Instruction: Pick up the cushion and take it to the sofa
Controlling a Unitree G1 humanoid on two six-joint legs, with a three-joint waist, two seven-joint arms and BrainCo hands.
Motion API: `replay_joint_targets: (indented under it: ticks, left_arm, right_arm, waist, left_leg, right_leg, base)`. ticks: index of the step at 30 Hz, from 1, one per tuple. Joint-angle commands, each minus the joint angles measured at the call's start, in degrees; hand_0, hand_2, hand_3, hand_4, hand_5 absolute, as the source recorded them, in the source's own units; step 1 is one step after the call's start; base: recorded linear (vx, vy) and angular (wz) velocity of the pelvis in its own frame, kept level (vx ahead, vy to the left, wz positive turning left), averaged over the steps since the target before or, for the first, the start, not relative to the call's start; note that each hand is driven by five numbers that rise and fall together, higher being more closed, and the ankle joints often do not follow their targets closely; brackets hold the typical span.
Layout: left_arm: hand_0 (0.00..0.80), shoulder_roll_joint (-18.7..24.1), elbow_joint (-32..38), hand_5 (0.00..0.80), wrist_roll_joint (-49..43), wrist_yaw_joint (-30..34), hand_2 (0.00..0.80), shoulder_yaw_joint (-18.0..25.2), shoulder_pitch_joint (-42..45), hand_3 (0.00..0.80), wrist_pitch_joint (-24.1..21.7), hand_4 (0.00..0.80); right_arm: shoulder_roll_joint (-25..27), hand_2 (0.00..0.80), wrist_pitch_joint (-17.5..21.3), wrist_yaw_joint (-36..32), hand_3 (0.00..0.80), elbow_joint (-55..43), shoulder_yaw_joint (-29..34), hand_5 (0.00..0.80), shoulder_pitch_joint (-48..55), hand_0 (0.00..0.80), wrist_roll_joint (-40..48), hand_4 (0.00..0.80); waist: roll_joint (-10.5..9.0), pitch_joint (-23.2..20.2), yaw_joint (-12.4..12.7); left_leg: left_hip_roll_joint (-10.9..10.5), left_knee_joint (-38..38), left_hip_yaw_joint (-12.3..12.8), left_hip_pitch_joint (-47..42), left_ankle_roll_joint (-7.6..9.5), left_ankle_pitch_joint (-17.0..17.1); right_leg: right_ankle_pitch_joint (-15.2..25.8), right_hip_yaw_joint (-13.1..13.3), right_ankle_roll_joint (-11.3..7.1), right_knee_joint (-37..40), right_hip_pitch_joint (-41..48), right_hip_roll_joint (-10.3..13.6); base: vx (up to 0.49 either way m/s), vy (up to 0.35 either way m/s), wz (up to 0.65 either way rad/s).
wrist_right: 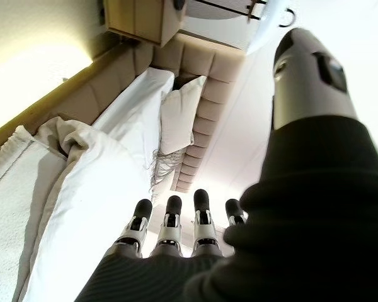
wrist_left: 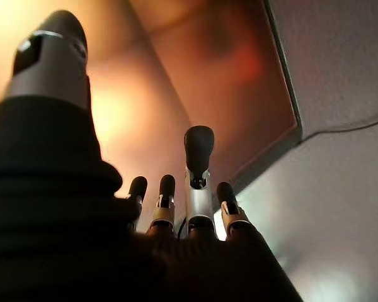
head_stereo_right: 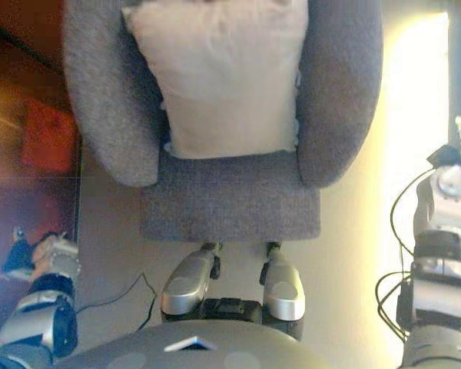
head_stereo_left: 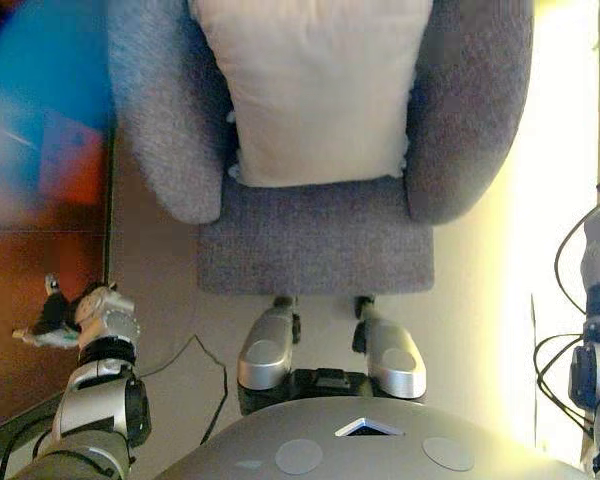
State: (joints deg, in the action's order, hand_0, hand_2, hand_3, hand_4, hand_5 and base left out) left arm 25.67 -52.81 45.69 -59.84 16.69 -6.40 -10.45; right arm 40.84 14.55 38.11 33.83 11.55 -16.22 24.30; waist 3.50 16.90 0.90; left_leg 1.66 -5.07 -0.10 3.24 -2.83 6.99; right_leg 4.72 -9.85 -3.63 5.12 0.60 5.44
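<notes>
A cream square cushion (head_stereo_left: 315,90) leans against the back of a grey upholstered armchair (head_stereo_left: 315,240) straight ahead, between its two padded arms. My left hand (head_stereo_left: 92,316) hangs low at the left, well short of the chair, fingers relaxed and holding nothing; its wrist view shows the same straight fingers (wrist_left: 198,163) over the floor. My right hand (head_stereo_right: 453,175) is out at the far right, beside the chair's arm and apart from it. Its fingers (wrist_right: 170,220) are straight with nothing in them.
A dark reddish-brown glossy panel is on the left, its edge running by my left hand, with a blurred blue and orange patch (head_stereo_left: 40,110) beyond. Bright pale floor (head_stereo_left: 555,200) runs along the chair's right. The right wrist view shows a bed (wrist_right: 94,182) with white bedding.
</notes>
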Motion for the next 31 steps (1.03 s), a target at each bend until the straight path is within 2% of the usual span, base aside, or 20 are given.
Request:
replay_joint_targets:
  ticks: [1,4,6,9,12,15,16,20,22,31]
  left_arm:
    - [0.000,1.9,-4.0,0.000,-5.1,1.5,0.000,-0.7,1.7,0.000,1.5,0.000]
    - [0.000,0.6,-7.3,0.000,-7.7,5.0,0.000,-1.1,4.4,0.000,6.9,0.000]
    - [0.000,-1.3,-9.0,0.000,-10.2,8.4,0.000,-3.1,6.7,0.000,11.0,0.000]
    - [0.000,-3.9,-13.8,0.000,-13.6,15.5,0.000,-5.3,10.4,0.000,16.4,0.000]
    - [0.000,-6.4,-20.7,0.000,-17.4,20.9,0.000,-6.2,11.8,0.000,16.2,0.000]
    - [0.000,-7.5,-22.6,0.000,-18.9,23.4,0.000,-7.5,11.9,0.000,17.7,0.000]
    - [0.000,-10.0,-25.8,0.000,-21.7,32.2,0.000,-10.0,11.3,0.000,22.7,0.000]
    - [0.000,-13.4,-28.2,0.000,-24.0,42.6,0.000,-14.4,9.9,0.000,26.1,0.000]
    - [0.000,-14.6,-27.9,0.000,-23.9,44.2,0.000,-16.2,9.3,0.000,25.2,0.000]
    - [0.000,-15.0,-25.0,0.000,-21.6,48.1,0.000,-22.5,7.3,0.000,26.8,0.000]
  right_arm:
    - [0.0,0.000,-0.9,-1.7,0.000,-1.3,3.6,0.000,5.2,0.000,-2.5,0.000]
    - [-2.4,0.000,-4.9,-5.2,0.000,0.4,4.1,0.000,10.5,0.000,-6.4,0.000]
    - [-4.9,0.000,-8.9,-9.1,0.000,1.4,2.7,0.000,15.0,0.000,-6.9,0.000]
    - [-10.7,0.000,-8.3,-14.1,0.000,9.4,0.3,0.000,20.9,0.000,-7.5,0.000]
    - [-17.6,0.000,-6.8,-19.0,0.000,22.2,-3.3,0.000,22.7,0.000,-5.6,0.000]
    - [-19.5,0.000,-8.7,-23.5,0.000,26.7,-4.9,0.000,22.5,0.000,-5.5,0.000]
    - [-23.7,0.000,-10.2,-25.9,0.000,34.0,-8.9,0.000,21.9,0.000,-5.5,0.000]
    - [-27.9,0.000,-13.5,-29.8,0.000,39.2,-13.3,0.000,20.9,0.000,-7.9,0.000]
    - [-29.1,0.000,-15.1,-31.0,0.000,39.6,-14.5,0.000,20.6,0.000,-8.5,0.000]
    - [-29.8,0.000,-14.3,-32.1,0.000,39.3,-20.9,0.000,19.6,0.000,-13.5,0.000]
  waist:
    - [-4.58,-8.1,-0.4]
    - [-5.03,-9.6,-1.1]
    - [-5.42,-10.1,-1.5]
    - [-5.74,-10.7,-1.9]
    - [-6.11,-11.3,-1.7]
    - [-6.18,-11.4,-1.5]
    - [-6.23,-11.7,-1.2]
    - [-5.88,-12.1,-1.2]
    - [-5.63,-12.2,-1.3]
    - [-4.83,-12.3,-1.2]
  left_leg:
    - [-0.9,1.1,1.6,-3.9,-1.16,-7.6]
    - [-0.7,1.3,2.2,-5.1,-1.12,-7.5]
    - [-0.5,1.2,2.4,-6.1,-0.92,-7.6]
    - [-0.3,0.7,3.0,-8.2,-0.61,-8.4]
    - [-0.3,0.5,3.3,-9.8,-0.13,-8.8]
    - [-0.3,0.4,3.3,-10.3,-0.03,-8.9]
    - [-0.4,0.1,3.2,-11.1,0.19,-9.0]
    - [-0.5,0.1,3.3,-11.9,0.46,-9.4]
    - [-0.4,0.1,3.4,-12.3,0.57,-9.6]
    - [-0.6,0.1,3.4,-12.6,0.87,-9.8]
  right_leg:
    - [-3.7,0.7,-3.20,-2.9,-0.5,3.1]
    - [-3.3,1.1,-3.24,-2.9,0.7,2.9]
    - [-3.3,1.2,-3.20,-2.6,1.7,2.7]
    - [-3.8,1.2,-3.11,-2.0,3.8,2.1]
    - [-4.0,1.2,-2.79,-1.6,5.6,1.6]
    - [-4.1,1.2,-2.63,-1.6,6.3,1.4]
    - [-4.3,1.1,-2.35,-1.7,7.1,1.1]
    - [-4.7,0.8,-1.99,-1.7,8.1,0.8]
    - [-4.9,0.8,-1.93,-1.8,8.4,0.8]
    - [-5.5,0.2,-1.98,-2.0,8.9,0.7]
  base:
    - [0.187,-0.035,-0.01]
    - [0.055,-0.033,-0.03]
    - [0.058,-0.047,-0.01]
    - [0.046,-0.054,-0.02]
    - [0.035,-0.050,-0.08]
    - [0.014,-0.027,-0.08]
    - [0.008,-0.042,-0.10]
    - [0.001,-0.008,0.00]
    - [0.000,0.000,0.00]
    - [-0.011,0.006,-0.01]
